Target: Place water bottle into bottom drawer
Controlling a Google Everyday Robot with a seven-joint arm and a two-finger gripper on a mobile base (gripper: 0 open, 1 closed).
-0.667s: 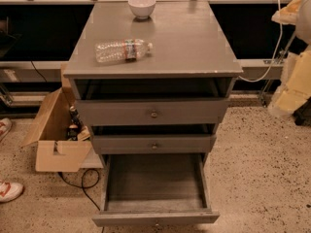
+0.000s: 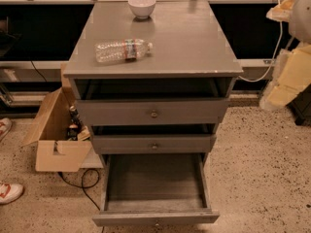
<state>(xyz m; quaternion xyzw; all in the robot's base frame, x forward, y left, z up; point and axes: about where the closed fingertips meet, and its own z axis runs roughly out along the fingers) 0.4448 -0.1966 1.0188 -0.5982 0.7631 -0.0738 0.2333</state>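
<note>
Step in hand, judged from the layout: reach for and grasp the water bottle (image 2: 122, 50), lying on its side in the upper left of the frame, on the left part of the cabinet top (image 2: 189, 42), cap toward the right, well apart from the white bowl (image 2: 142, 6) at the back edge. Gripper (image 2: 290, 74) off at the right edge of the frame, beside the cabinet and well clear of the bottle; fully open. Bottom drawer (image 2: 155, 218) already pulled out at the lower centre, so no opening needed. Come in from above, across the bottle's short axis, and close around the ribbed body near the label, gently, to avoid buckling the thin plastic or squeezing it out sideways. Lift clear of the top's front edge, swing forward past the two upper drawer fronts, then lower well inside the tray before letting go.
</note>
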